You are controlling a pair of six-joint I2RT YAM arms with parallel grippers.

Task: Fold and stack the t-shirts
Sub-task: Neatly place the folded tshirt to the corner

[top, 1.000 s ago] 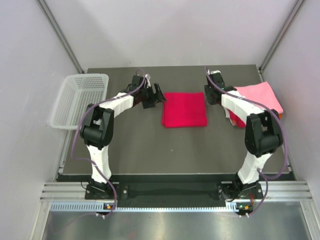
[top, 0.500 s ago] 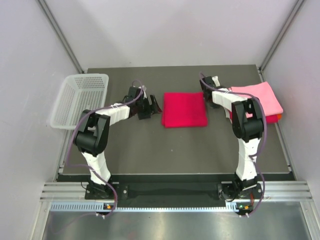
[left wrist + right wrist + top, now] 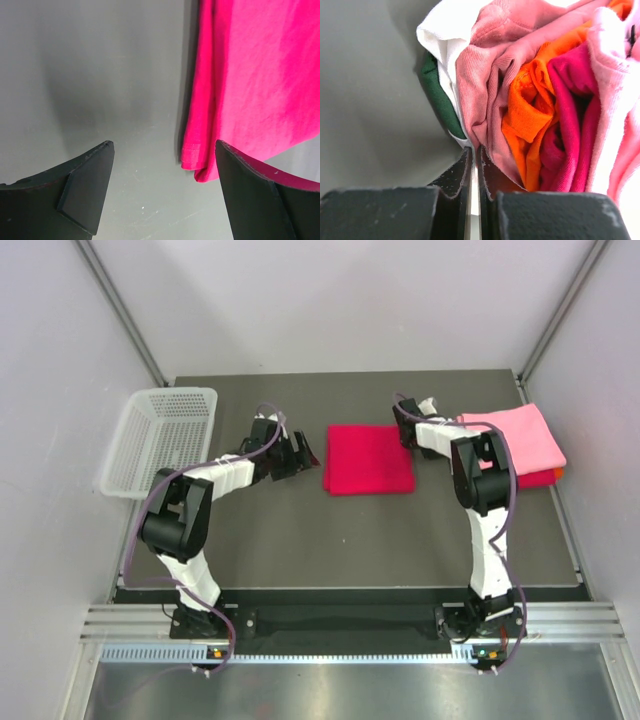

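Dark grey tabletop (image 3: 300, 530) spreads out in front of me, walled by pale panels on 3 sides. Near the middle lies the crimson-magenta cloth t-shirt, folded into a flat square (image 3: 369, 459).

My left gripper (image 3: 300, 453) sits low, just beside that square's left edge, with its 2 black fingers spread wide and nothing between them. From the left wrist, the folded hem of the shirt (image 3: 260, 75) lies ahead of my right-hand finger, with bare table in front of the other.

My right gripper (image 3: 405, 425) is off the square's far right corner, fingers pressed together. In the wrist view its tips (image 3: 475, 152) meet the edge of the stack of folded t-shirts (image 3: 535, 100), whose layers are white, dark green, dusty pink, orange, magenta and light pink. I cannot tell whether any cloth is pinched.

From above, that stack (image 3: 515, 440) lies at the table's right edge, light pink on top. A white perforated plastic basket (image 3: 160, 435) overhangs the far left edge.
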